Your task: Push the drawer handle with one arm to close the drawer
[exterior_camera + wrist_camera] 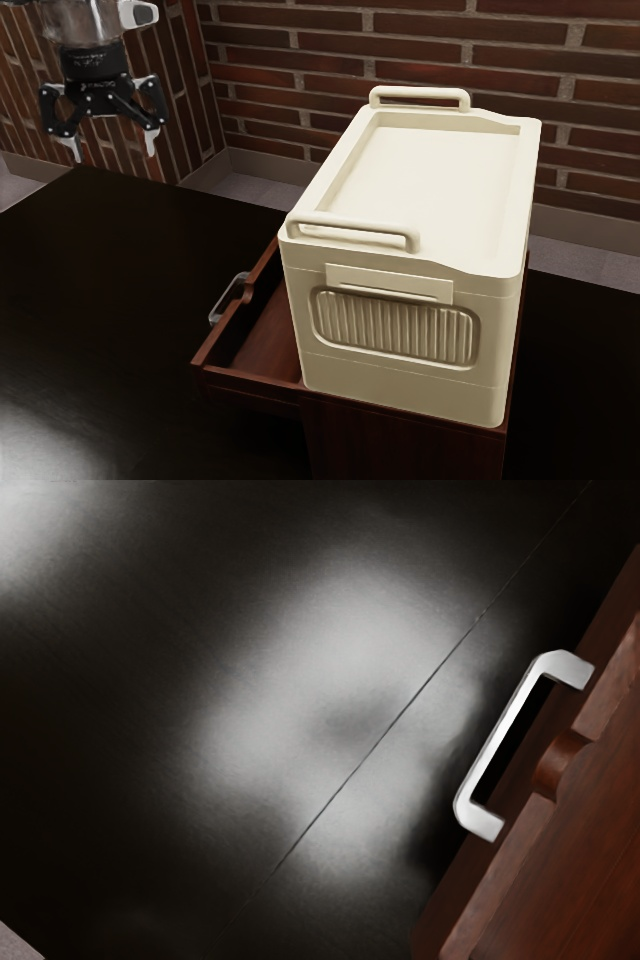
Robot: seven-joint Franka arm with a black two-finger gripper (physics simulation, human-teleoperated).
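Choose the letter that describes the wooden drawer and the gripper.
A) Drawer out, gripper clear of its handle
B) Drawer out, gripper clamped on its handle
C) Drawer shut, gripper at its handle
A: the drawer juts out past the cream box, and the gripper hangs apart from the handle.

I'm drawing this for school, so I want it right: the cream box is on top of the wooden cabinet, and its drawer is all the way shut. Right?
Not quite: the drawer is open, as the exterior view shows. The cream box is on top of the wooden cabinet.
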